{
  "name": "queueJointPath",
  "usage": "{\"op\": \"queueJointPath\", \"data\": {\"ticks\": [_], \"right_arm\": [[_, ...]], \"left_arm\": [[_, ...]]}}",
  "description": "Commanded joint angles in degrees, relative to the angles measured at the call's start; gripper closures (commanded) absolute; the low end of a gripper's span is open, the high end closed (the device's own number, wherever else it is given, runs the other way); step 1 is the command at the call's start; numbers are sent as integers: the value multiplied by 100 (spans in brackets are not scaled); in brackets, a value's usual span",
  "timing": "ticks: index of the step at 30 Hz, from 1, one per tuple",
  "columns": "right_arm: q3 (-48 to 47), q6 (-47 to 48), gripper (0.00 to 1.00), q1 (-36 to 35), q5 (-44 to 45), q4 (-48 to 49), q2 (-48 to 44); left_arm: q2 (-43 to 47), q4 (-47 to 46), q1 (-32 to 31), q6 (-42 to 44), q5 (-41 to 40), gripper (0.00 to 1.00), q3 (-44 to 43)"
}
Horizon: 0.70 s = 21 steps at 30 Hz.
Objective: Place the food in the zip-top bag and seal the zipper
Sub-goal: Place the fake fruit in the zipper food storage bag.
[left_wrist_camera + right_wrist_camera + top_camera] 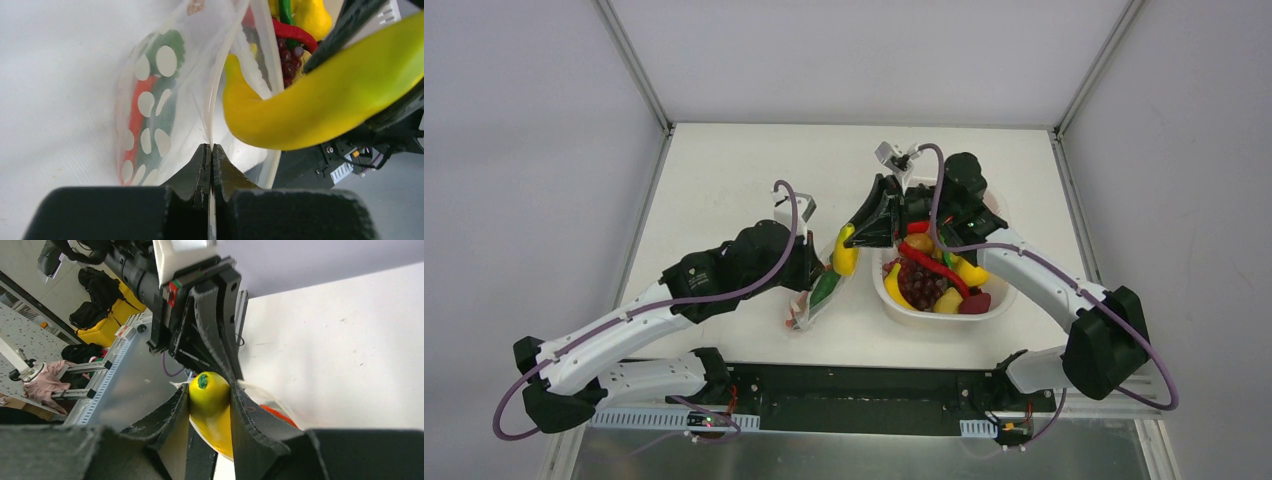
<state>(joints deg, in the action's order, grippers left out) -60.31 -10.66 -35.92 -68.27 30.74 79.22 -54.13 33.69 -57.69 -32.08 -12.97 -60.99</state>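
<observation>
The left arm (614, 338) and the right arm (1036, 272) are built alike, with smooth white link shells joined by bulky matte black joint housings. A thin purple cable (937, 190) loops loosely along each arm. The jaws are matte black and taper to curved tips, with a rough, layered surface like printed plastic. In the right wrist view, the left arm's jaws show round holes, and above them sit a white block (185, 255) and what may be a small red-and-green label (173, 288).
</observation>
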Motion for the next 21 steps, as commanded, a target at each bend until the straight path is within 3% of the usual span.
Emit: {"op": "queueJointPath", "data": {"ticks": [1,2,3,12,18,21], "right_arm": [[-376,779,93,-259,74,-1489,-289],[-368,1757,93,-310,705,-1617,-305],[-375,2063,93,-352,928,-1767,-313],[-931,3681,93,-1041,2552,-3485,-174],[-905,4323,78,-1353,3187,-4001,-124],[-935,4311,63,-1460,3104,-4197,-81]], "left_arm": [[205,126,124,131,-276,100,38],[228,122,143,131,-288,100,46],[242,108,151,124,-278,100,60],[235,125,175,109,-282,100,14],[297,190,204,75,-417,100,7],[314,212,212,24,-495,100,11]]}}
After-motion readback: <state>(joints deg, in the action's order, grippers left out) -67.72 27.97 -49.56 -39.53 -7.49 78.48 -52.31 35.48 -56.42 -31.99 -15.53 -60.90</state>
